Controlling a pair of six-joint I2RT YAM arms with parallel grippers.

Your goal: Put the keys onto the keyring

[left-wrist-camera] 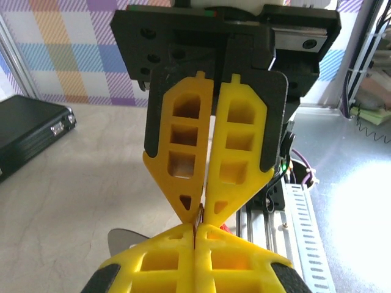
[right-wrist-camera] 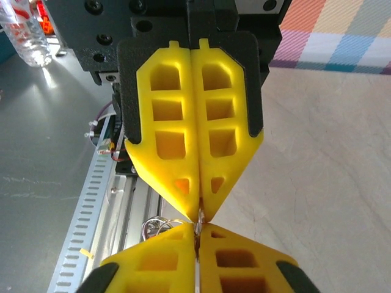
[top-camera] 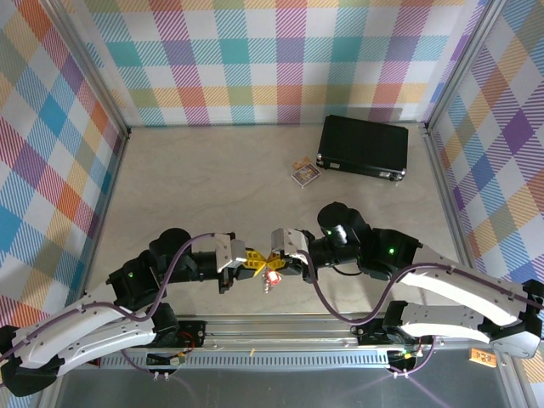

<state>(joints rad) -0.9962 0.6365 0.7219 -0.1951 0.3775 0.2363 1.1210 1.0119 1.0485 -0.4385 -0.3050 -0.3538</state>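
Observation:
My two grippers meet tip to tip well above the table's front middle. The left gripper (top-camera: 254, 260) (left-wrist-camera: 197, 228) is shut on a thin dark-red edge that looks like the key. The key's red head (top-camera: 274, 276) (left-wrist-camera: 225, 227) hangs on the near side, and a grey metal tongue (left-wrist-camera: 122, 241) hangs below it. The right gripper (top-camera: 281, 257) (right-wrist-camera: 198, 228) is just opening on a thin silvery strip of the keyring, whose wire loops (right-wrist-camera: 156, 226) dangle beside its fingers. Most of the ring is hidden by the yellow fingers (right-wrist-camera: 165, 259).
A black rectangular case (top-camera: 363, 146) (left-wrist-camera: 30, 131) lies at the back right, with a small printed card packet (top-camera: 305, 172) to its left. The slotted metal rail (top-camera: 280, 327) (right-wrist-camera: 85, 220) runs along the near edge just below the grippers. Checked walls enclose the table.

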